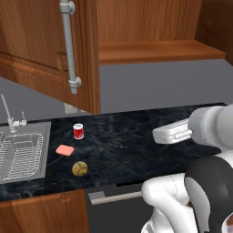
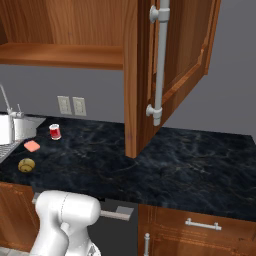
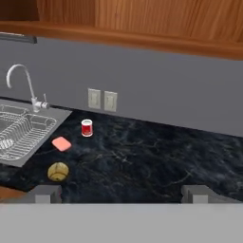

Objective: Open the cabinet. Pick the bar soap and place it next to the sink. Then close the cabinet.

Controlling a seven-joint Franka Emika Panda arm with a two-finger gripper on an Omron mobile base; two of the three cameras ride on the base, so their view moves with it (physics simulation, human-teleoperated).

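the cabinet (image 1: 50,54) doors stand open and the bar soap (image 1: 65,150) already lies on the desk (image 1: 136,145) just beside the sink (image 1: 22,154); the gripper (image 3: 121,194) is spread wide and empty, so only closing remains

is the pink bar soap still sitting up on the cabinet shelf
No, the bar soap lies on the black counter beside the sink.

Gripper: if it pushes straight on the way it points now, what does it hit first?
Probably the bare black counter, right of the red can and the soap. The gripper looks forward and down, open and empty. Depth is uncertain.
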